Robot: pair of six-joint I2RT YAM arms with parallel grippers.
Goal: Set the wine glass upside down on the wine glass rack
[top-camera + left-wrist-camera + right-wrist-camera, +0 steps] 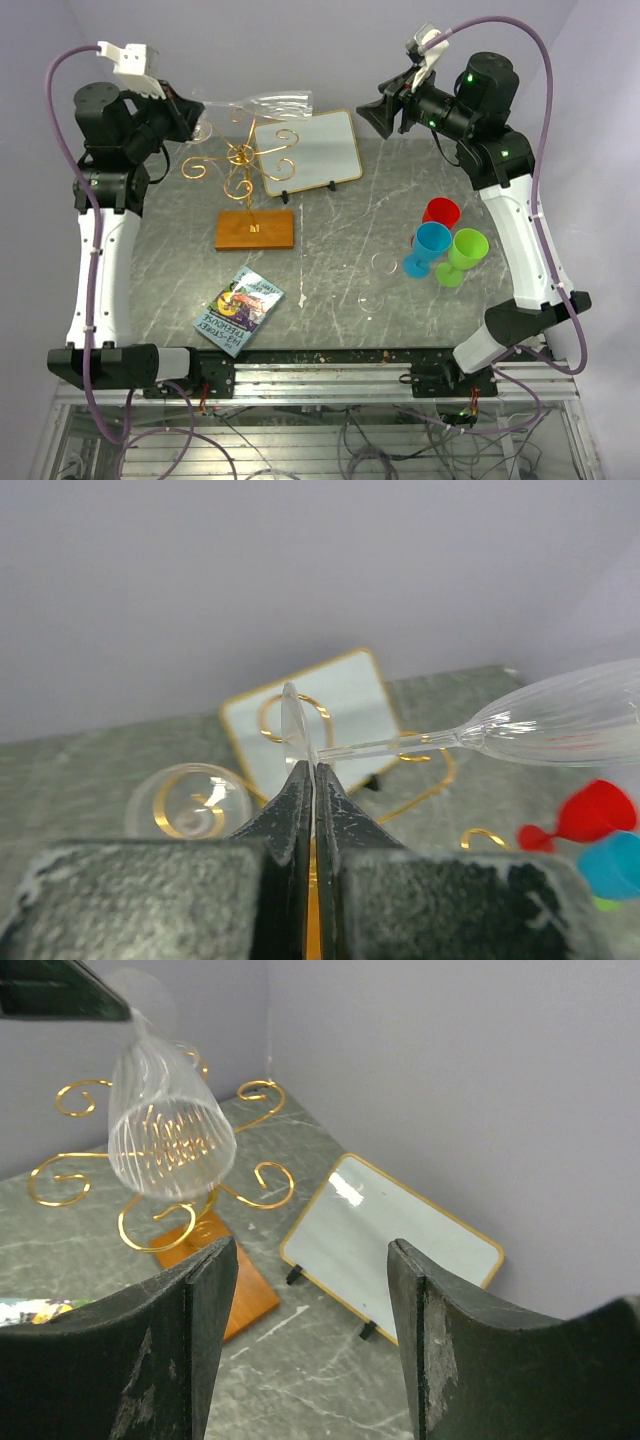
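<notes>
The clear wine glass [272, 102] lies roughly horizontal in the air above the gold wire wine glass rack [240, 160], whose wooden base [256, 230] rests on the table. My left gripper [198, 116] is shut on the glass's foot [291, 720], which sits edge-on between the fingertips [300, 780], with the stem and bowl [570, 720] pointing right. In the right wrist view the bowl [170, 1130] hangs over the rack's scroll arms [255, 1185]. My right gripper [378, 110] stands open and apart from the glass, with nothing between its fingers [205, 1300].
A white gold-framed board [305, 150] leans right behind the rack. Red [441, 213], blue [430, 245] and green [465, 255] goblets stand at the right. A book [240, 310] lies near the front left. A clear round disc [190, 800] shows by a rack scroll.
</notes>
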